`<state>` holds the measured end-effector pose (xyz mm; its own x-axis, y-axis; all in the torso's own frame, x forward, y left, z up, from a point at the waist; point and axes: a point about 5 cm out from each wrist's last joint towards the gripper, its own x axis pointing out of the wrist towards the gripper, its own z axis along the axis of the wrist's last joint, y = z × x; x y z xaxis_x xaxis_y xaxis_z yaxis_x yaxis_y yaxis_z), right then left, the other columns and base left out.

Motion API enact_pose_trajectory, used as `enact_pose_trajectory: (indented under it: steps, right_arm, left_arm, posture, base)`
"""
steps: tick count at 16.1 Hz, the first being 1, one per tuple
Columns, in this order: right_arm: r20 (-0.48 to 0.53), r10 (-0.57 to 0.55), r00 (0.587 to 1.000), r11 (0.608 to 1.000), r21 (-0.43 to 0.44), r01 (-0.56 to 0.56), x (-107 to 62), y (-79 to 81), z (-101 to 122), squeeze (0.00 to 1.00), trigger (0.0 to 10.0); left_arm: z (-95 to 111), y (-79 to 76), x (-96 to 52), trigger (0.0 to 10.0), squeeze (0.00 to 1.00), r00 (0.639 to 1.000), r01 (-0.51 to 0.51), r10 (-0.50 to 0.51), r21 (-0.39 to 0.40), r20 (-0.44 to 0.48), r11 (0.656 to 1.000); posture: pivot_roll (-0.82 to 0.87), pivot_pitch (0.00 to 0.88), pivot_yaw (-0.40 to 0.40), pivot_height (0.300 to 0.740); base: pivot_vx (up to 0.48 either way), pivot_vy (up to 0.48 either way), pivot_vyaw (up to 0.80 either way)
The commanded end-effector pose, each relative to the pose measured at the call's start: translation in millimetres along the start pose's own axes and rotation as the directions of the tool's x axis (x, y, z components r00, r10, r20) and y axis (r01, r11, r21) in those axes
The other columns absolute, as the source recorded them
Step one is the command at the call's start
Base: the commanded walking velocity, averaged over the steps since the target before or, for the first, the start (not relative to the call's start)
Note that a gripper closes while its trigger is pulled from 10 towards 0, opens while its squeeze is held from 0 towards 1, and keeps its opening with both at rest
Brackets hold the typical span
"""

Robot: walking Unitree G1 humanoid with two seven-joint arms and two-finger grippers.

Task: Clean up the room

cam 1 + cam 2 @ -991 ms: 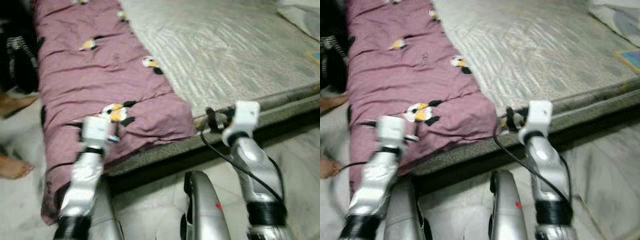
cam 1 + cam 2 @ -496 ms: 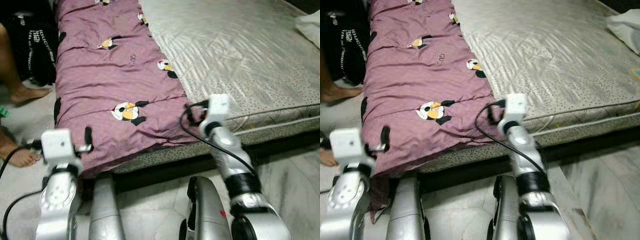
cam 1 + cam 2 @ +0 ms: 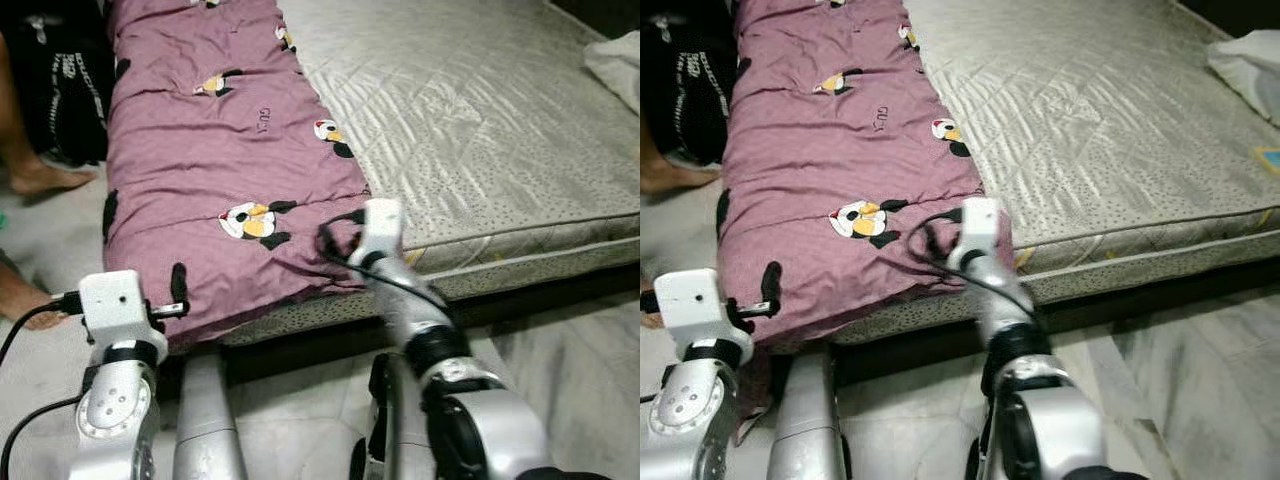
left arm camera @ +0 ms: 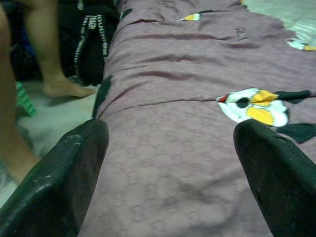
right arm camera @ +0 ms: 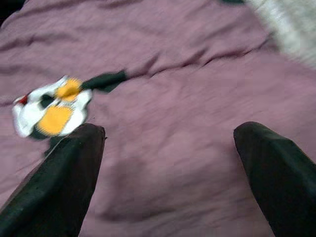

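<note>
**Both claws spread wide over the purple blanket**

Right gripper of mine hovers with its two black fingers well apart, nothing between them — under them lies the purple blanket, and a white, yellow and black penguin patch sits toward ten o'clock in that wrist view. From the head, this arm reaches in from five o'clock to the blanket's near right corner at the mattress edge. Whether the fingertips touch the cloth I cannot tell.

My left gripper is likewise spread wide and holds nothing. Its fingers frame the near end of the blanket, with the same penguin patch at two o'clock. From the head, the left arm's white wrist block stands at eight o'clock, just beside the blanket's hanging near-left corner.

The blanket is a soft, matte cloth with a faint woven ring pattern and long creases running across it. It lies as a long strip along the left side of the mattress, from twelve o'clock down to the near edge, where it droops over. The mattress is pale grey-green, quilted and slightly shiny on top, speckled along its side band. A white cloth lies at its two o'clock corner.

A person's bare foot stands on the pale floor at ten o'clock, beside a black bag with white lettering.
</note>
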<state>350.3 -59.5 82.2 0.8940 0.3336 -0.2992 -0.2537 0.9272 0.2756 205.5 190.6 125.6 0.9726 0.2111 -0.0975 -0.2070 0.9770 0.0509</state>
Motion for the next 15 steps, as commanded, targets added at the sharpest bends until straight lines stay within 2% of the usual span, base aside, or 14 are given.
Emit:
enact_pose_trajectory:
  steps: [1, 3, 5, 6, 8, 10, 12, 15]
  right_arm:
    - [0.004, 0.016, 1.0, 1.0, 0.003, -0.016, 2.8, 4.2, 3.8, 0.0, 10.0]
    - [-0.093, 0.058, 0.994, 0.997, 0.05, -0.054, 7.1, 24.9, -11.8, 0.0, 10.0]
    - [-0.143, 0.042, 0.989, 0.997, 0.065, -0.033, 7.0, 26.0, -18.9, 0.0, 10.0]
    - [-0.17, 0.0, 0.985, 0.996, 0.091, 0.016, 6.8, 21.2, -22.1, 0.0, 10.0]
    - [-0.181, -0.086, 0.98, 0.985, 0.131, 0.11, 5.9, 5.8, -20.6, 0.0, 10.0]
    - [-0.131, -0.258, 0.957, 0.948, 0.157, 0.277, 1.3, -33.6, -6.1, 0.0, 10.0]
    - [-0.065, -0.334, 0.94, 0.924, 0.175, 0.34, -3.5, -56.3, 7.5, 0.0, 10.0]
    - [0.042, -0.391, 0.919, 0.909, 0.172, 0.379, -11.5, -77.4, 24.1, 0.0, 10.0]
  left_arm:
    - [3.6, -1.0, -4.2, 10.0, 0.0, 1.0, -0.006, 0.006, 0.004, 0.005, 1.0]
    - [3.2, -0.4, -8.6, 10.0, 0.0, 1.0, -0.008, 0.008, 0.0, -0.012, 1.0]
    - [4.0, -0.4, -8.3, 10.0, 0.0, 1.0, -0.001, 0.001, 0.001, -0.013, 1.0]
    - [4.8, -0.7, -6.9, 10.0, 0.0, 1.0, 0.007, -0.007, 0.003, -0.015, 1.0]
    - [5.7, -1.8, -2.0, 10.0, 0.0, 1.0, 0.021, -0.021, 0.009, -0.016, 1.0]
    - [4.8, -6.2, 7.0, 10.0, 0.0, 0.999, 0.043, -0.043, 0.01, -0.017, 0.999]
    - [4.7, -11.2, 12.8, 10.0, 0.0, 0.998, 0.064, -0.064, 0.004, -0.011, 0.998]
    - [3.4, -15.5, 19.4, 10.0, 0.0, 0.997, 0.081, -0.081, 0.002, -0.01, 0.997]
  posture:
    - [0.26, 0.073, -0.111, 0.512]
    - [0.28, 0.087, -0.114, 0.512]
    - [0.28, 0.085, -0.108, 0.512]
    - [0.28, 0.081, -0.1, 0.512]
    - [0.26, 0.07, -0.089, 0.512]
    - [0.23, 0.041, -0.076, 0.512]
    - [0.2, 0.015, -0.065, 0.512]
    - [0.16, 0.0, -0.049, 0.512]
  base:
    - [0.0, 0.0, 0.0]
    - [0.0, 0.0, 0.0]
    - [0.0, 0.0, 0.0]
    - [0.0, 0.0, 0.0]
    - [0.0, 0.0, 0.0]
    - [0.0, 0.0, 0.0]
    - [0.0, 0.0, 0.0]
    - [0.0, 0.0, 0.0]
